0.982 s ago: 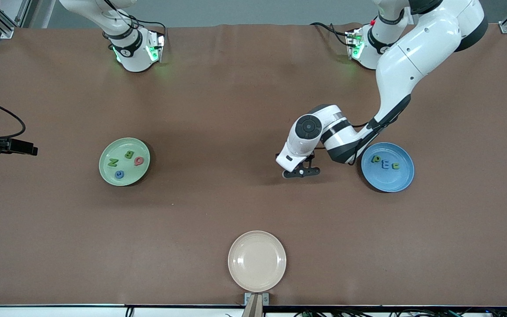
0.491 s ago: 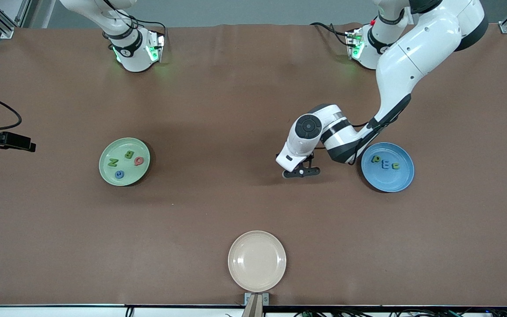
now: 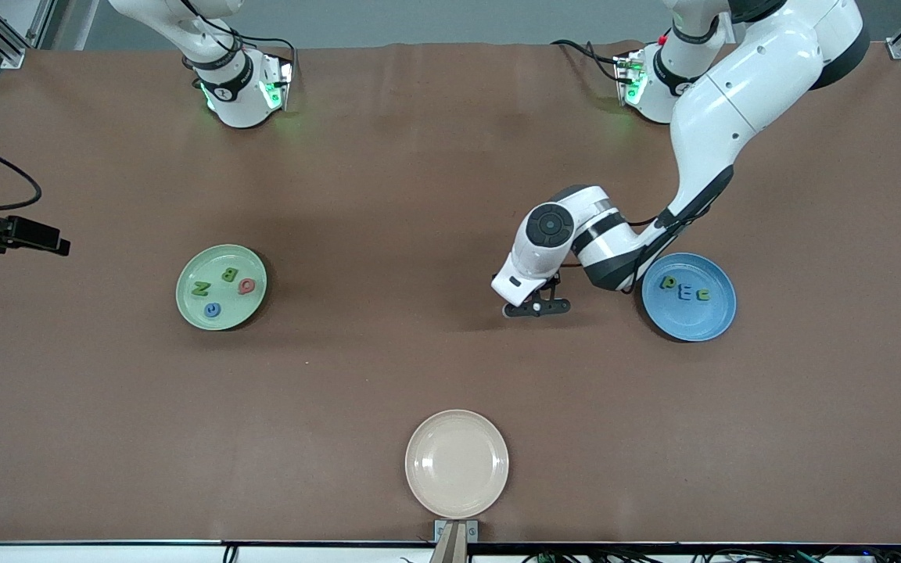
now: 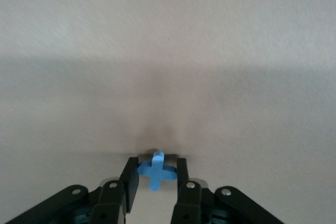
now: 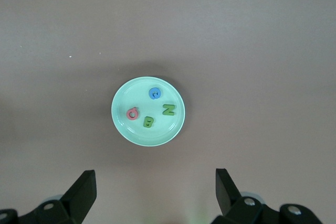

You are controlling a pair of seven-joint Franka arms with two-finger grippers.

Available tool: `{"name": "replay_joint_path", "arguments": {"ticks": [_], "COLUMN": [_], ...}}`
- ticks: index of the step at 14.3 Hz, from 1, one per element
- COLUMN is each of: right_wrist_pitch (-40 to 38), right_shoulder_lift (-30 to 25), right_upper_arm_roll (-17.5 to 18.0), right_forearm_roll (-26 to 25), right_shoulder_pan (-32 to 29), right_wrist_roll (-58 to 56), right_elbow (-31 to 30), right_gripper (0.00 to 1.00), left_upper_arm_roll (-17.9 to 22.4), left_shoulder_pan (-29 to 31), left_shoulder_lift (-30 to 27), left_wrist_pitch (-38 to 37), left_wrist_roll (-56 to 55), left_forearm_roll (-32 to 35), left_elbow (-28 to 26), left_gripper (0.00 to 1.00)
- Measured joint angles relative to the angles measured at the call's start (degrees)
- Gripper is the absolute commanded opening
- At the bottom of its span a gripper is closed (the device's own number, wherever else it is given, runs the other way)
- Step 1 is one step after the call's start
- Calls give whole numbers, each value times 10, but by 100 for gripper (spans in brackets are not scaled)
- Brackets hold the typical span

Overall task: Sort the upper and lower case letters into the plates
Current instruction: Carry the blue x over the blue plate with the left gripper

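I see the left pincer (image 4: 156, 174) low at the bench (image 3: 388, 195), just beside the blue plate (image 3: 712, 324) toward the right arm's end, its fingers (image 4: 130, 178) pinched on a small blue cross-shaped letter (image 4: 156, 169). The blue plate holds three letters (image 3: 683, 289). The mint green plate (image 3: 192, 309), toward the right arm's end, holds four letters (image 3: 224, 288). The right arm waits high, its pincer (image 5: 155, 192) spread wide and empty off to the side of that plate. A cream plate (image 3: 457, 464) sits nearest the front camera.
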Motion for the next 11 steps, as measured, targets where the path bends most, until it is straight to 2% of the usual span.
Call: {"name": "replay_joint_path", "arguments": {"ticks": [2,4,8,11], "right_wrist_pitch": [0,0,-6,-19], "right_shoulder_lift": [-13,-30,-83,-116], "right_upper_arm_roll": [1,1,4,6], "right_forearm_roll": [0,0,-9,-13], "right_shoulder_pan": [0,0,0,0], "right_wrist_roll": [0,0,0,0], "right_elbow": [-10,-27,-63,-74], "right_gripper": [100,100,100,100], "left_upper_arm_roll": [-14,-63,-178,-227], "left_shoulder_pan": [21,76,243,364], "left_shoulder_lift": [-17,-29,-34,-35], "left_wrist_pitch": [-27,-73,-154,-160], "left_wrist_roll": [21,53,145,220], "left_forearm_roll": [0,0,0,31], "left_elbow": [2,2,-26,-74], "left_gripper": [20,20,19,19]}}
